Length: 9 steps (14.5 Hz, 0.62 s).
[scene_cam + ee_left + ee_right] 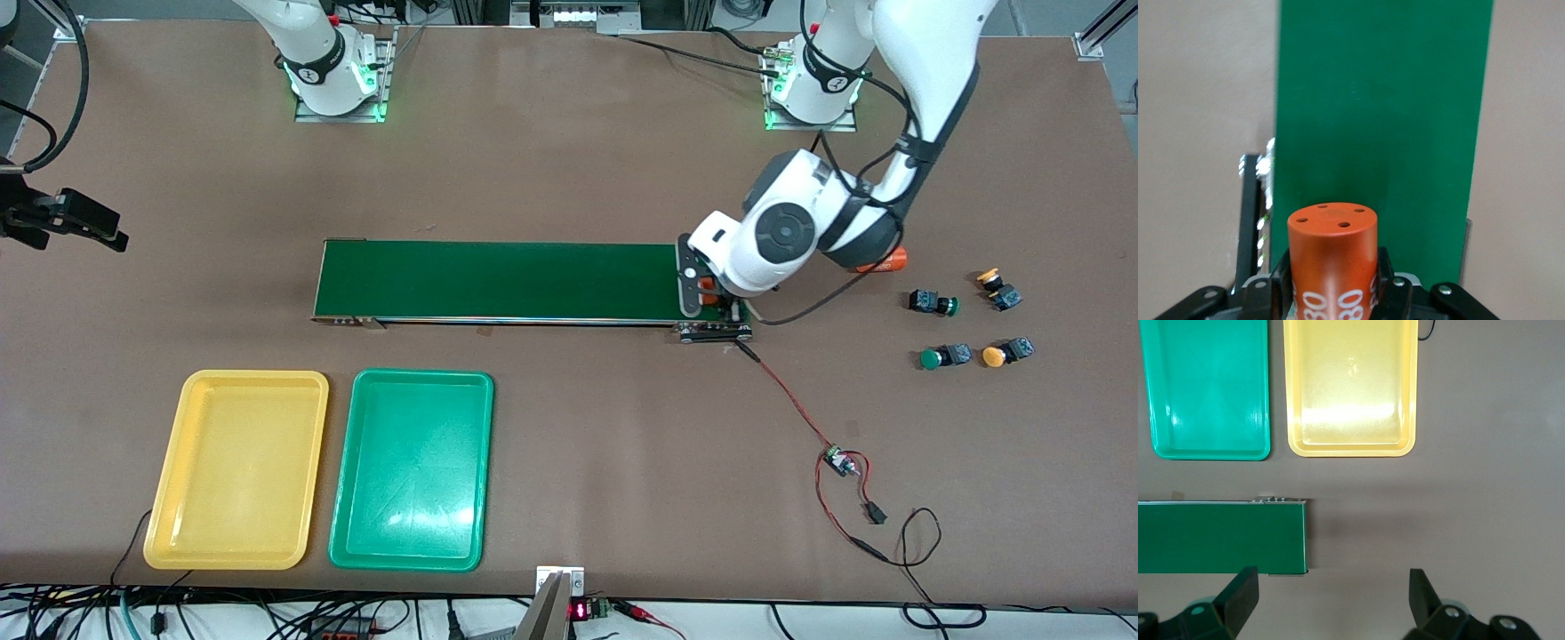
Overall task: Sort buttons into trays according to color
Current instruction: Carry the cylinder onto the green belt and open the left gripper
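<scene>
Brown and matte, the bench [569,133] carries a long dark-green conveyor belt [498,280] across its middle. Nearer the front camera than the belt, toward my right arm's end, two shallow trays lie side by side, close but not touching: the yellow tray [236,468] at the outer end and the green tray [412,468] beside it. Both show bare floors.

My left gripper [711,298] is low over the belt's end toward my left arm's side. It is closed on a sideways orange cylinder [1331,257] with white print and small holes in its flat end. A second orange cylinder [889,260] peeks out from under my left arm.

Four buttons lie on the bench toward my left arm's end, well apart from the trays: a green-capped button [933,304] and a yellow-capped button [997,289], then, nearer the front camera, another green-capped button [942,357] and another yellow-capped button [1007,353].

My right gripper [1331,600] waits in the air over bare bench by the belt's other end, fingers spread wide, holding nothing.
</scene>
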Available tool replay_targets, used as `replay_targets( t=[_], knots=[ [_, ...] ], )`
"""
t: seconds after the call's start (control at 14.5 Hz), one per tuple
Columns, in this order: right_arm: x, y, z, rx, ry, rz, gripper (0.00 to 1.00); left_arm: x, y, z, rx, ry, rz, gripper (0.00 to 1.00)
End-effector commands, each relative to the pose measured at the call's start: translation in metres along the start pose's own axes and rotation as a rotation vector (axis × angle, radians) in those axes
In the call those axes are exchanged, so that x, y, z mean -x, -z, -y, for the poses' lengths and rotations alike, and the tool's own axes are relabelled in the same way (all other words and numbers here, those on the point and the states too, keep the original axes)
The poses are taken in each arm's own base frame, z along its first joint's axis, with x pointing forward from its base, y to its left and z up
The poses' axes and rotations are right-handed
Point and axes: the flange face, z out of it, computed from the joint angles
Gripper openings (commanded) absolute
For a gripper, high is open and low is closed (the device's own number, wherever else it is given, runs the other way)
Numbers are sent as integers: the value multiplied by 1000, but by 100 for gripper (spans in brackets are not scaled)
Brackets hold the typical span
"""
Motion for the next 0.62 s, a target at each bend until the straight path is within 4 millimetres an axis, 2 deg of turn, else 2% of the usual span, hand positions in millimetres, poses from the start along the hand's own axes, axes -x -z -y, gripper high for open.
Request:
replay_targets(
  t=[0.0,0.07,0.21,0.28,0.34,0.55],
  knots=[
    [5,4,-2,14,9,-2,100,-3,-15,-2,-17,-86,7,23],
    [5,4,-2,14,9,-2,100,-4,-14,-3,-18,-89,8,24],
    [5,4,-1,14,11,0,100,-4,-16,-3,-15,-85,7,50],
    [5,4,-1,13,11,1,100,-5,-15,-2,-16,-84,6,77],
    [5,4,-2,13,9,4,100,-5,-13,-3,-14,-79,10,100],
    [6,3,-2,13,9,15,100,6,7,4,-16,-49,22,100]
  ],
)
